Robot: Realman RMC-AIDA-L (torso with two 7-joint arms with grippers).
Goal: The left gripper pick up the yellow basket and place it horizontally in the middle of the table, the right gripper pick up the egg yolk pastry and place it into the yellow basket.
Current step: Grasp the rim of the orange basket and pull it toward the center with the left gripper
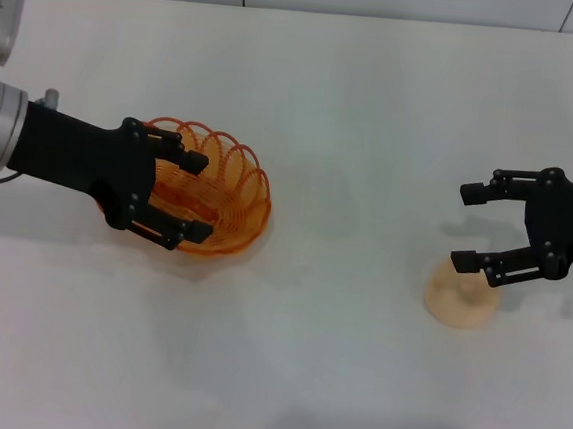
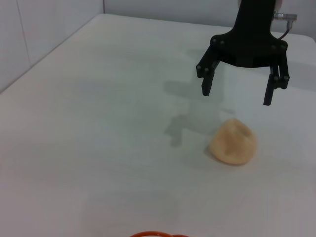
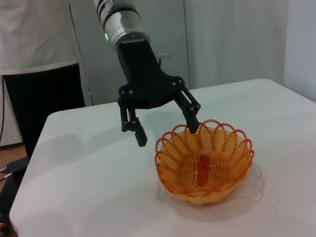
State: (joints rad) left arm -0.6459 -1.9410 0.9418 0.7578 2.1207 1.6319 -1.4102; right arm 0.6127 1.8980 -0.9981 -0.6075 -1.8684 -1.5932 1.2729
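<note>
We see the left claw (image 1: pixel 195 196), black, two-fingered, on a black wrist with a silver-white arm segment, spread wide over the near-left side of the oval orange-yellow woven basket (image 1: pixel 230 192). One finger hangs just above the scalloped rim and the other stands outside the basket wall; from the right wrist view (image 3: pixel 165 132) the fingers look clear of the basket (image 3: pixel 205 160), gripping nothing. The basket sits upright on the white flat surface (image 1: pixel 356 110), on the robot's left half.

Our right claw (image 1: pixel 471 227), black on an all-black wrist, is also wide open and holds nothing. It hovers above the surface just beside the small round cream-beige egg yolk pastry (image 1: pixel 460 293), its nearer finger reaching over the pastry's upper edge in the head view. The left wrist view shows this claw (image 2: pixel 237 96) pointing down, raised above the pastry (image 2: pixel 233 142) and a little behind it, not touching it. The pastry rests on the surface on the robot's right half, well apart from the basket.
</note>
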